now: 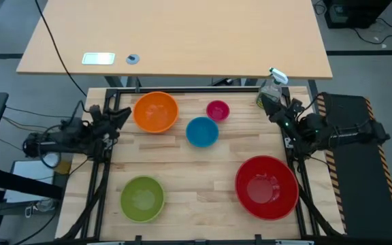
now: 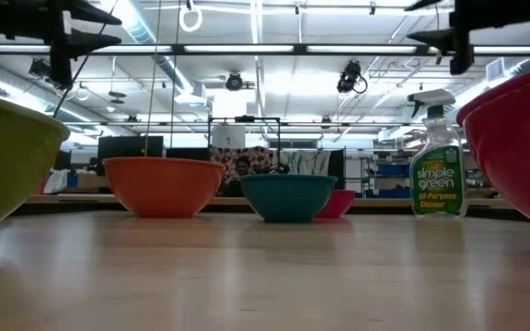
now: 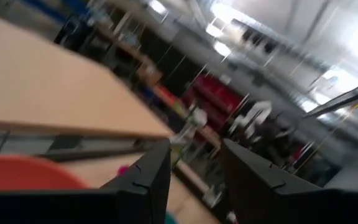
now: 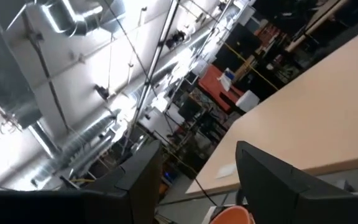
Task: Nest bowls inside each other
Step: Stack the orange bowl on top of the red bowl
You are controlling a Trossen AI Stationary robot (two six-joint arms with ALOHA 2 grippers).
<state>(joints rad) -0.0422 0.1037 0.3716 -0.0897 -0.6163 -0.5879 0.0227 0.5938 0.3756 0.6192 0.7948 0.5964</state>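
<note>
Five bowls rest on their bases on the wooden table, each apart from the others: orange (image 1: 156, 112) at the far left, magenta pink (image 1: 218, 110) and blue (image 1: 202, 131) near the far middle, lime green (image 1: 142, 198) at the near left, red (image 1: 267, 186) at the near right. My left gripper (image 1: 120, 117) hovers at the table's left edge beside the orange bowl, open (image 3: 196, 149), with nothing between its fingers. My right gripper (image 1: 276, 109) hovers at the far right edge, open (image 4: 199, 149) and empty too. Both are raised well above the tabletop, as the low view shows.
A clear spray bottle (image 1: 271, 88) with a green label stands at the table's far right corner, close to my right gripper. Beyond the far edge stands a larger tan desk (image 1: 182, 41). Bare wood lies in the table's middle (image 1: 196, 170).
</note>
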